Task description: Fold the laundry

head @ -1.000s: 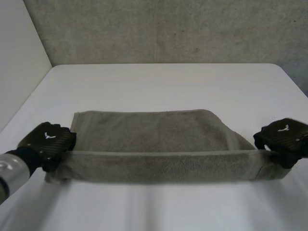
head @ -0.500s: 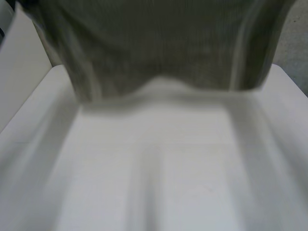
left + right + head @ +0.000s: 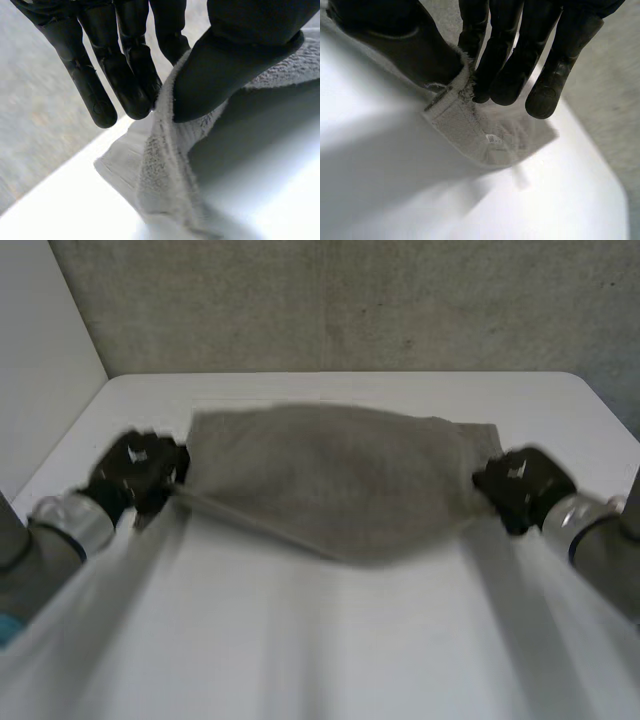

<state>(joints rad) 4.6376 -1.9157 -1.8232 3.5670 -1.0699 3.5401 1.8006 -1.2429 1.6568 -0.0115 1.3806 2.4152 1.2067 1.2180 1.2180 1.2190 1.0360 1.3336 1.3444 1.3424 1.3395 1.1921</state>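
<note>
In the head view a grey-green terry towel [image 3: 340, 475] stretches across the far half of the white desk [image 3: 330, 650]. Its near edge sags toward six o'clock in the middle. The left hand [image 3: 138, 468] is at the towel's nine o'clock end and the right hand [image 3: 520, 485] at its three o'clock end, each on a near corner. Nothing else lies on the desk. A rough grey concrete wall [image 3: 340, 300] stands behind it at twelve o'clock, and a plain white panel [image 3: 40, 340] stands at ten o'clock. Motion blur makes it impossible to tell how much of the cloth touches the desk.

In the left wrist view the left hand [image 3: 120, 60] pinches the towel [image 3: 165, 175]. The thick black thumb [image 3: 225, 65] presses the looped, fuzzy edge against the straight fingers [image 3: 132, 85]. The cloth hangs from the pinch in soft folds above the smooth desk [image 3: 60, 215].

In the right wrist view the right hand [image 3: 510, 55] pinches a hemmed corner of the towel [image 3: 480, 135] between thumb [image 3: 395, 45] and fingers [image 3: 545, 95]. A small pale label [image 3: 492, 139] sits on the flap just below the fingertips. The desk [image 3: 420, 200] lies underneath, and speckled grey floor [image 3: 610, 100] shows past its rounded edge.
</note>
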